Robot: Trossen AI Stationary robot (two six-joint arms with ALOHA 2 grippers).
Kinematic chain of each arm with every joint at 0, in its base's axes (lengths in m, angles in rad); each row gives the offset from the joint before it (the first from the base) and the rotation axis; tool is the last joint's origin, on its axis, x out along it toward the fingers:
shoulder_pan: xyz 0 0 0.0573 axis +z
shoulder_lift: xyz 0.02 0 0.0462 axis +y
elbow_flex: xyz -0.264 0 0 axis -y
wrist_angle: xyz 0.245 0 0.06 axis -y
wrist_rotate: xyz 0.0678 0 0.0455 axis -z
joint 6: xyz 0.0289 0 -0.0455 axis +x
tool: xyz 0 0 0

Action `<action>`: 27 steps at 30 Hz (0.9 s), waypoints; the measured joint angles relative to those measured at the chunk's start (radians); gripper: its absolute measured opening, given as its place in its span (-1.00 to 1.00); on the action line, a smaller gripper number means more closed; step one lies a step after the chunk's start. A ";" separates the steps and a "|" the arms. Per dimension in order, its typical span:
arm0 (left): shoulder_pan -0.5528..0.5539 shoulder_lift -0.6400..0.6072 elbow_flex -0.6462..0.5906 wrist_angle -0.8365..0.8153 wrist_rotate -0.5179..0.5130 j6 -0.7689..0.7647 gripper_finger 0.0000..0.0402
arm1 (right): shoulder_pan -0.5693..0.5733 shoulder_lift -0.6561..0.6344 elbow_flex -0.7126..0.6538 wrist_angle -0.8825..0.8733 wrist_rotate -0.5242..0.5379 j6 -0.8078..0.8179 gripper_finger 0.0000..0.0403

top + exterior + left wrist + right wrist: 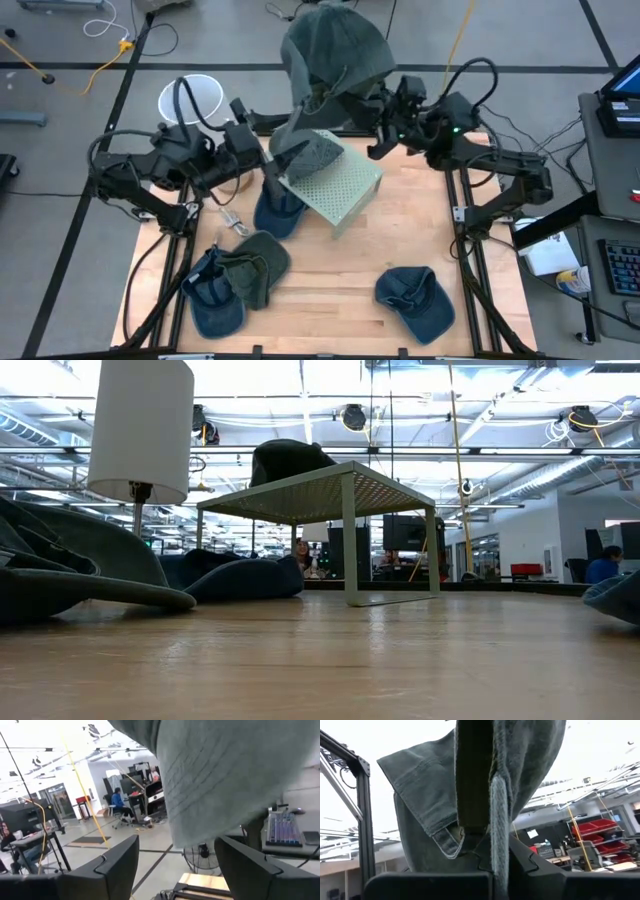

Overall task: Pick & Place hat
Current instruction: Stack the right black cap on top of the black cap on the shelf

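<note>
A large grey-green hat (335,50) is raised high above the table's far edge, held by my right gripper (378,112), which is shut on it. In the right wrist view the hat (425,805) fills the picture past the fingers. A second grey hat (318,150) lies by its crown side on a pale green perforated rack (345,190); the low view shows it dark on the rack top (290,460). My left gripper (278,165) is open beside that rack's left corner. Grey cloth (235,775) hangs beyond its open fingers (177,870), apart from them. My right gripper pinches the raised hat's lower edge (492,820) between its two fingers; how many layers I cannot tell. The fingers (475,780) lie along the cloth. The hat is lifted clear of the table and rack, and a seamed flap (427,815) of it spreads out beside the fingers.
On the wooden table lie a blue hat (275,215) by the rack, a blue hat (215,300) and an olive one (255,265) near the left front, and a blue hat (415,300) at the right front. A lamp with a white shade (190,100) stands at the far left corner.
</note>
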 joint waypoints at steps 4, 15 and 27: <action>-0.002 -0.004 0.000 0.016 0.000 -0.001 0.24 | 0.013 0.028 0.000 0.020 0.028 0.025 -0.97; -0.019 -0.005 0.001 0.068 0.000 -0.001 -0.09 | 0.023 0.047 0.000 0.069 0.052 0.027 -0.97; -0.031 -0.008 0.001 0.089 -0.022 -0.001 -0.87 | 0.023 0.045 0.000 0.020 0.053 0.056 -0.92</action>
